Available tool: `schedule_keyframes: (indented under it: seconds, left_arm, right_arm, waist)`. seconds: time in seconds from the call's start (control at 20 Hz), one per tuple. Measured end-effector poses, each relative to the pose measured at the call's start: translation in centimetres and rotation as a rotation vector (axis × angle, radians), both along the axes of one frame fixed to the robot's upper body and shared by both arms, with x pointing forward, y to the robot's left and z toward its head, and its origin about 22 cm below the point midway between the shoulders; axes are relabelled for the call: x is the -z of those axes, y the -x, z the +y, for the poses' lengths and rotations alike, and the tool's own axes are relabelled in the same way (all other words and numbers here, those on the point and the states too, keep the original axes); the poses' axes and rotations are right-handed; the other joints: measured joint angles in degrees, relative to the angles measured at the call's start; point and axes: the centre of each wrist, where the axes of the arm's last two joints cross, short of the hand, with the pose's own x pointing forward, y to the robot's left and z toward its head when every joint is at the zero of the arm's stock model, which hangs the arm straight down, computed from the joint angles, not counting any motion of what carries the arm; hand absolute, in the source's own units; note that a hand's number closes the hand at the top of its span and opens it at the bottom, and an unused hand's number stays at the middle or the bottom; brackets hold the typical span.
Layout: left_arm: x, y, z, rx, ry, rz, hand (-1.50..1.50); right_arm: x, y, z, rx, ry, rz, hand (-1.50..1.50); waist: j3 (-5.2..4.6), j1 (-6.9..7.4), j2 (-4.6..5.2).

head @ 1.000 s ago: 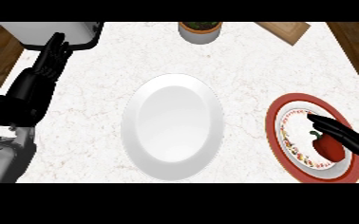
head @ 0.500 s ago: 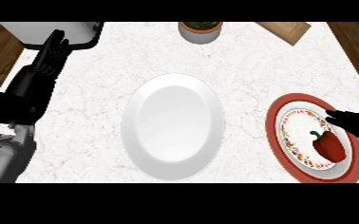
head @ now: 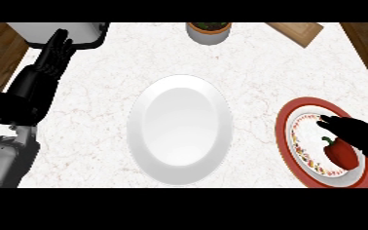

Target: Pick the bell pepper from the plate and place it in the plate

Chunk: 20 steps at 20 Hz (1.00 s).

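The bell pepper (head: 340, 152) is glossy red w/ a short green stem pointing up-left. It is lumpy and longer than wide, and it lies on the red-rimmed plate (head: 283, 129) at the right edge of the counter (head: 101, 102). This plate has a white centre w/ a ring of small coloured marks, and its right part is cut off by the view's edge.

The right hand (head: 352, 131) is a plain black shape over the same plate, just above and right of the pepper. Its fingers look stretched toward upper-left and are not closed around the pepper. Whether it touches the pepper I cannot tell.

The left hand (head: 54, 53) rests at the far left w/ fingers straight and pointing up, holding nothing.

In the middle lies a smooth white plate (head: 179, 126), oval-looking, well apart from the pepper. The counter is white stone w/ thin reddish veins.

At the top, partly cut off, are a round pot (head: 209, 31) w/ smth dark inside, a wooden board (head: 296, 31) and a grey box (head: 72, 32).
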Motion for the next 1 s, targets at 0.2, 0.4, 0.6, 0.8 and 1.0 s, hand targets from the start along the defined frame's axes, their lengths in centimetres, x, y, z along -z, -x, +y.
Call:
schedule_keyframes:
  seconds: [0.2, 0.4, 0.6, 0.8, 1.0]
  left_arm:
    - [0.1, 0.1, 0.4, -0.001, -0.001, 0.001, 0.00]
    - [0.3, 0.0, 0.5, 0.001, 0.002, -0.001, 0.00]
    - [0.0, -0.3, 0.2, -0.003, 0.001, -0.003, 0.00]
    - [0.6, -0.2, -0.1, -0.001, -0.001, 0.000, 0.00]
    - [0.5, 0.7, -0.3, 0.000, 0.000, -0.001, 0.00]
  right_arm:
    - [1.7, -0.3, -0.5, 0.039, 0.072, -0.016, -1.50]
    - [2.8, -0.8, -0.7, 0.069, 0.125, -0.005, -1.50]
    - [4.1, -1.6, -1.1, 0.095, 0.154, 0.013, -1.50]
    - [6.5, -1.9, -1.3, 0.099, 0.165, 0.032, -1.50]
    - [7.9, -2.1, -2.3, 0.088, 0.179, 0.073, -1.50]
  waist:
    - [0.02, -0.14, -0.03]
    - [0.02, -0.23, -0.03]
    - [0.03, -0.24, -0.03]
    - [0.03, -0.23, -0.03]
    - [0.04, -0.14, -0.06]
